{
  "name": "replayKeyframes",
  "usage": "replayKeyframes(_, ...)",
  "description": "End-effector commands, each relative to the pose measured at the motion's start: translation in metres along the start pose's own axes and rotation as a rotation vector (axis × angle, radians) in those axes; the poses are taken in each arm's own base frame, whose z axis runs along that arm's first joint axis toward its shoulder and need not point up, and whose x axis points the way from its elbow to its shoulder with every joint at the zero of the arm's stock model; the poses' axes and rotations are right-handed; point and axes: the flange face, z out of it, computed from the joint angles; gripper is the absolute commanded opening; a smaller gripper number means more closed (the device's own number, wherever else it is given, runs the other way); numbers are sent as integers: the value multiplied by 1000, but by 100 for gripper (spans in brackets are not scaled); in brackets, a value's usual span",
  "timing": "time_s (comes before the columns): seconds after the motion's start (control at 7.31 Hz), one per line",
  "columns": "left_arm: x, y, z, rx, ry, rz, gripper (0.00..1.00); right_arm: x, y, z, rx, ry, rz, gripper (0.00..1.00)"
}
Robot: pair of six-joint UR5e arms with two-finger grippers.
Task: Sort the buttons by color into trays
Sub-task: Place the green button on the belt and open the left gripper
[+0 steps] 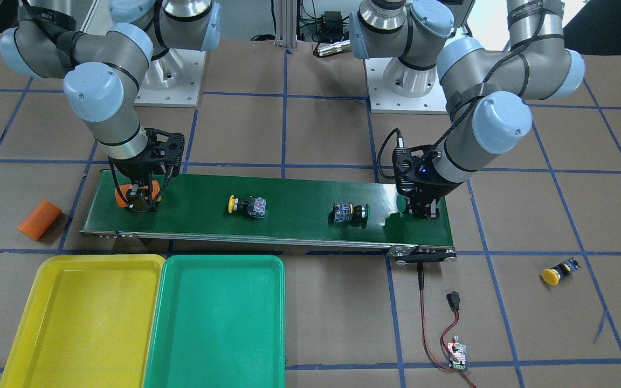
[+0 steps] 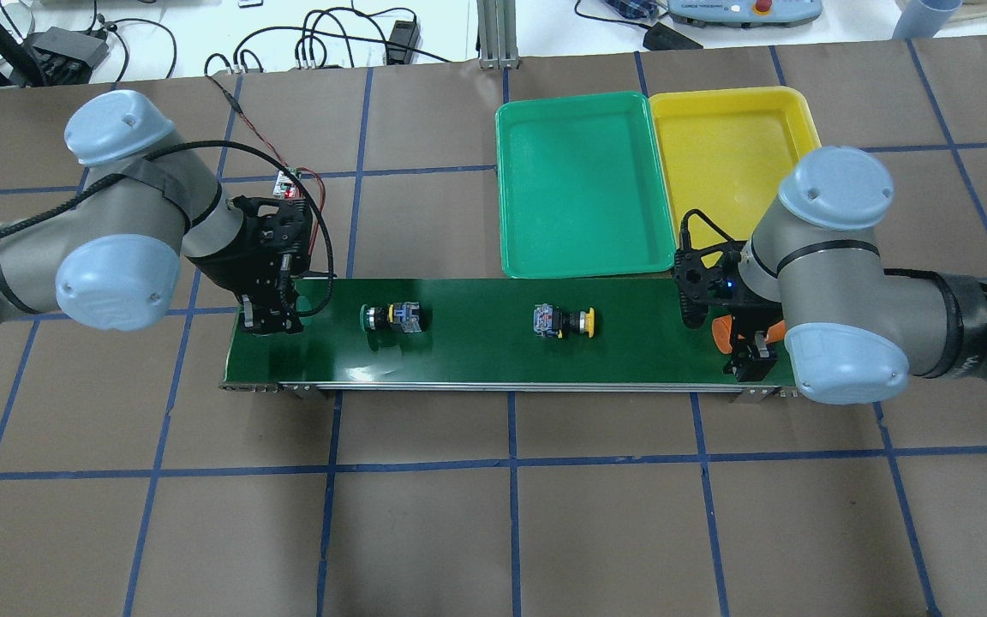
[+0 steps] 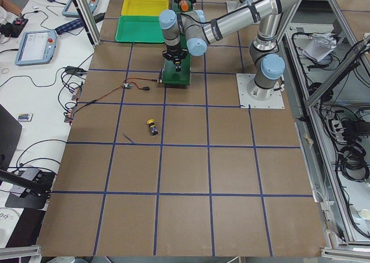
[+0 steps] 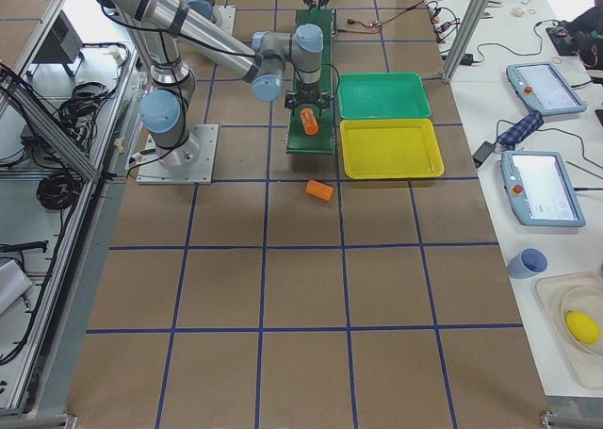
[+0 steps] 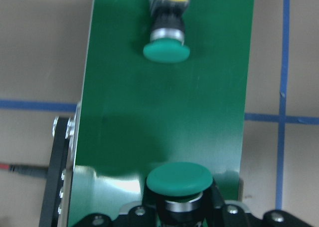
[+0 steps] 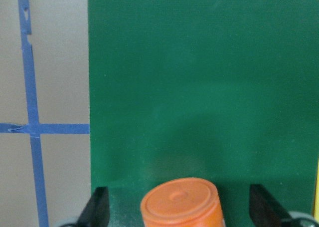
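Note:
My left gripper (image 1: pixel 421 209) is at the end of the conveyor belt (image 1: pixel 289 215) and is shut on a green button (image 5: pixel 179 178), whose cap sticks out toward the belt's middle. A second green button (image 1: pixel 351 212) and a yellow button (image 1: pixel 246 205) lie on their sides on the belt. Another yellow button (image 1: pixel 558 272) lies on the table off the belt's end. My right gripper (image 1: pixel 140 198) is open at the other end, its fingers (image 6: pixel 99 209) astride an orange cylinder (image 6: pixel 180 204) without touching it. The yellow tray (image 1: pixel 81 318) and the green tray (image 1: pixel 216 323) sit side by side, both empty.
A second orange cylinder (image 1: pixel 40 219) lies on the table beyond the belt's end, near the right arm. A small controller board with red and black wires (image 1: pixel 456 355) lies near the belt's other end. Blue tape lines grid the brown table.

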Motion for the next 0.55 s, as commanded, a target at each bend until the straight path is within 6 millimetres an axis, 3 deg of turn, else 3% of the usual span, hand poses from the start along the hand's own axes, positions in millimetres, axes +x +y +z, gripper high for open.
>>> replayKeyframes(0.0,6,-6,16,-8,-36,12,84,0,0,0,-1,0,1,100)
replayKeyframes(0.14,6,-4,13,-28,-43,7,100,0,0,0,-2,0,1,100)
replayKeyframes(0.27,2,2,-1,-71,-72,5,100,0,0,0,-1,-2,1,100)
replayKeyframes(0.41,-12,28,-26,-137,-105,-23,100,0,0,0,-1,-2,1,100)
